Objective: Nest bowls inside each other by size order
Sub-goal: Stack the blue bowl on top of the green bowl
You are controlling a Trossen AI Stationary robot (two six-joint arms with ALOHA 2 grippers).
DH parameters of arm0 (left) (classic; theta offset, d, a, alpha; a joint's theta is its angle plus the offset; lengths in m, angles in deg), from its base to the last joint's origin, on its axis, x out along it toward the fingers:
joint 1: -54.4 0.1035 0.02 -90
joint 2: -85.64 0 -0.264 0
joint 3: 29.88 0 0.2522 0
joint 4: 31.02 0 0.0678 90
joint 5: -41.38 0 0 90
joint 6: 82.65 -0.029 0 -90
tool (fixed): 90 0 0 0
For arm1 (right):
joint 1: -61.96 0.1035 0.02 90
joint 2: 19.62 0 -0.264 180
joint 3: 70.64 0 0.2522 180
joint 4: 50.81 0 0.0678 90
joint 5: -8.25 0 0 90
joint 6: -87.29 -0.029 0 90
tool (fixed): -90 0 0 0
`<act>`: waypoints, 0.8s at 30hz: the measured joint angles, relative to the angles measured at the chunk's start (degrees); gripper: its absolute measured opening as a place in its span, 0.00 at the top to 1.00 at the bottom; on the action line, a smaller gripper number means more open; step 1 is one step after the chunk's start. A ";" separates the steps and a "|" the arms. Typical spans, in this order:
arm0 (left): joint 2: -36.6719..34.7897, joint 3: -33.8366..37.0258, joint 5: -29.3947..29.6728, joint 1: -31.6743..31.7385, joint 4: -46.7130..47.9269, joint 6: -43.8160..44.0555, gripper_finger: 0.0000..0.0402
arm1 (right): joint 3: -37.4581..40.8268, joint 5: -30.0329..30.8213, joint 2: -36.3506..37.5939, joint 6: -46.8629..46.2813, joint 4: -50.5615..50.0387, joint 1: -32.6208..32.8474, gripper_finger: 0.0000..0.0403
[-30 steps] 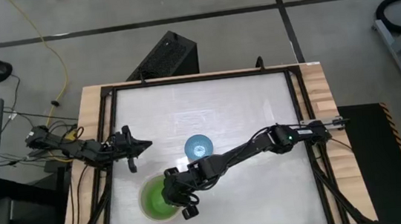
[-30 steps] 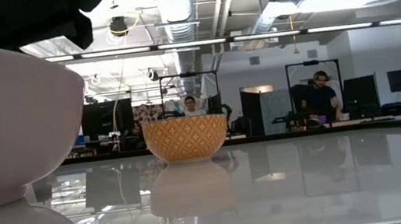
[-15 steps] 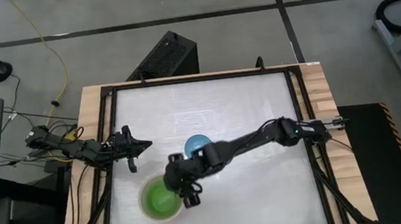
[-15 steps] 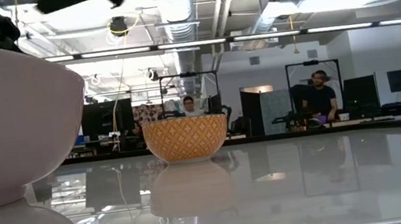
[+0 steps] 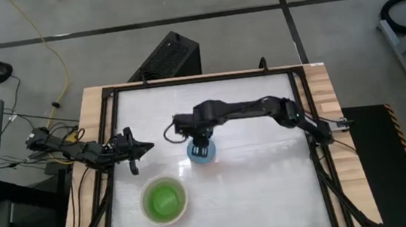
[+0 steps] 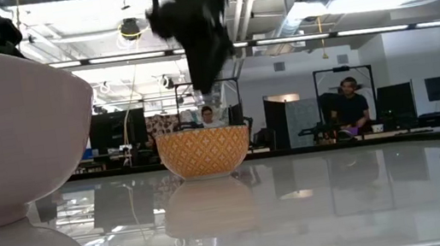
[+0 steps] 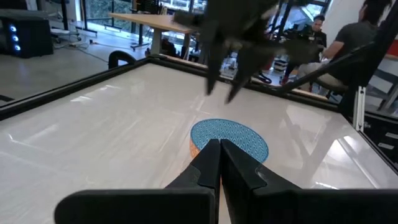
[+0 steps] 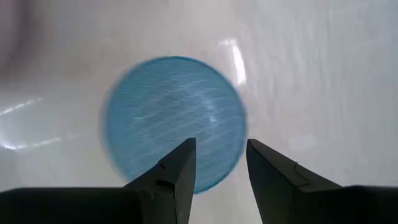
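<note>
A bright green bowl (image 5: 164,201) sits inside a larger cream-white bowl (image 5: 183,206) near the table's front left; the cream bowl's wall fills the left of the low view (image 6: 5,127). No beige-grey bowl shows apart from these. The light blue bowl (image 5: 201,154), orange-patterned outside (image 6: 204,152), stands alone on its base at mid-table. My right gripper (image 5: 202,141) hangs open just above it, fingers pointing down (image 8: 221,163), touching nothing; it also shows in the low view (image 6: 200,52). My left gripper (image 5: 135,148) is shut and empty, left of the blue bowl (image 7: 219,155).
The white tabletop (image 5: 271,182) has bare room on its right half and along the far side. A black frame rail (image 5: 313,140) edges the table. People sit at desks in the room beyond (image 6: 354,104).
My right gripper has left the spot over the green bowl and swung toward the table's far edge and a little right, coming to hang above the blue bowl. The green bowl stays inside the cream bowl. My left arm has kept still.
</note>
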 joint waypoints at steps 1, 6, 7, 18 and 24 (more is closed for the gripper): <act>0.00 0.00 0.00 0.00 0.00 0.00 1.00 | 1.14 -0.26 -0.13 0.37 0.11 -0.71 0.60; 0.00 0.00 -0.11 -0.02 0.02 0.02 1.00 | 4.94 -0.81 0.35 1.65 -1.39 -1.38 0.59; 0.00 0.00 -0.15 0.00 0.02 0.02 1.00 | 4.95 -0.85 0.42 1.96 -1.14 -0.65 0.59; 0.04 0.00 -1.16 -0.02 0.02 0.14 1.00 | 4.96 0.91 -0.08 4.93 5.38 11.71 0.60; 0.04 -0.01 -1.15 -0.02 0.02 0.43 1.00 | 9.44 1.89 -0.01 2.40 13.04 11.79 0.58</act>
